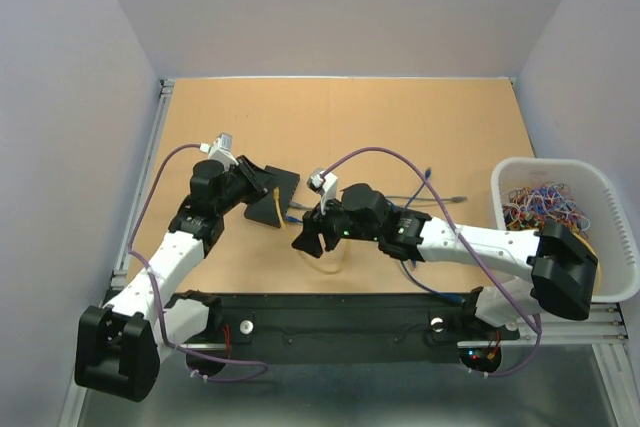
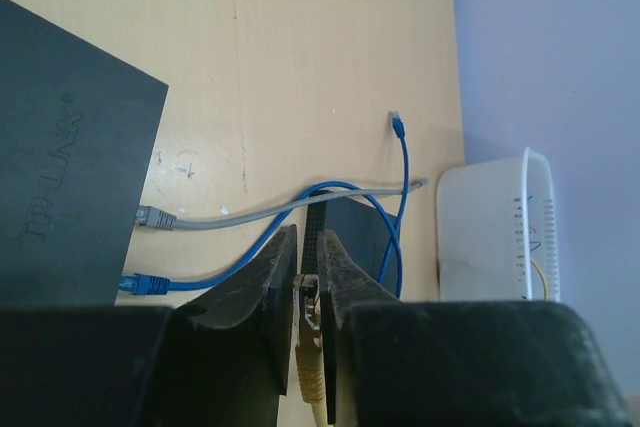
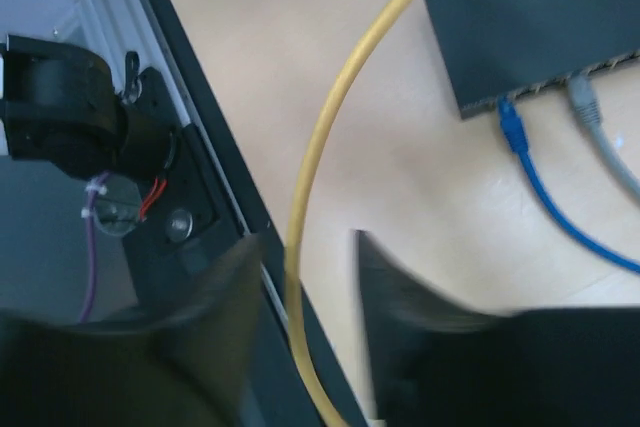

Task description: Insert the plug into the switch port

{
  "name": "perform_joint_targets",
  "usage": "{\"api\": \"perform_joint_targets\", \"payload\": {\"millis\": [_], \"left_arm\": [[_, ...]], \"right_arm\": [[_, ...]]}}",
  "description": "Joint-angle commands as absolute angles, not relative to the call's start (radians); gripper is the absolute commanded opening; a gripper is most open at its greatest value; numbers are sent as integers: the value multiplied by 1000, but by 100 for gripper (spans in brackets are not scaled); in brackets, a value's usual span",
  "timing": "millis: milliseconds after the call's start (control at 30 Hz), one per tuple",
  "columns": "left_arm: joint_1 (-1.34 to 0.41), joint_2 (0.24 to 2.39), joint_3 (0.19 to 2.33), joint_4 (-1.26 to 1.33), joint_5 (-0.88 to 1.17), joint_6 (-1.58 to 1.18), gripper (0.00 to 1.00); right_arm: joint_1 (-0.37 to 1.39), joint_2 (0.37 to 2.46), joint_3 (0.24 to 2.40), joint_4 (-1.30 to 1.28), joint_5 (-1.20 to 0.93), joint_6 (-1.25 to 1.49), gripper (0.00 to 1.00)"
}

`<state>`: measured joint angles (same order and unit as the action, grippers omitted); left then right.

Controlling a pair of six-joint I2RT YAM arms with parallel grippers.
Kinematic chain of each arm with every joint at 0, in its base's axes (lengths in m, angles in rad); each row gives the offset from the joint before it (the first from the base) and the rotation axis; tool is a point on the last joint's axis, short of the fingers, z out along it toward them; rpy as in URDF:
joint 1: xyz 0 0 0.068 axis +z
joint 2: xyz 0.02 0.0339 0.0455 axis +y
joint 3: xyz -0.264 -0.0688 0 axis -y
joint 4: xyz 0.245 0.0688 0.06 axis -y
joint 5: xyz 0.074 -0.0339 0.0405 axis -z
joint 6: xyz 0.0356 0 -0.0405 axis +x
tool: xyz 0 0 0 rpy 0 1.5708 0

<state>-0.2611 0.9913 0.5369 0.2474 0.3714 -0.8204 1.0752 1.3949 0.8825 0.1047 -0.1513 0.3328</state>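
The black TP-LINK switch lies flat on the table, a grey plug and a blue plug sitting in ports on its side. My left gripper is shut on the yellow plug, held well above the switch. From that plug the yellow cable curves back between the fingers of my right gripper, which stands open around it without pinching. In the top view the left gripper and right gripper are close together.
A white basket full of coloured cables stands at the right edge. A loose blue cable end and a grey cable trail across the table right of the switch. The black base rail runs along the near edge.
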Motion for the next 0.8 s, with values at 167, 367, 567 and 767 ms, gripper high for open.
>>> {"api": "perform_joint_targets", "payload": {"millis": [167, 367, 567, 767], "left_arm": [[-273, 876, 519, 262, 350, -759, 0], [-273, 758, 460, 463, 495, -791, 0], [-273, 658, 410, 667, 594, -851, 0], [-275, 604, 393, 784, 655, -909, 0]], "right_arm": [[1080, 1342, 877, 264, -124, 454, 83], [978, 1307, 813, 529, -312, 690, 80], [925, 1344, 765, 824, -454, 811, 68], [920, 1410, 804, 905, -485, 847, 63]]}}
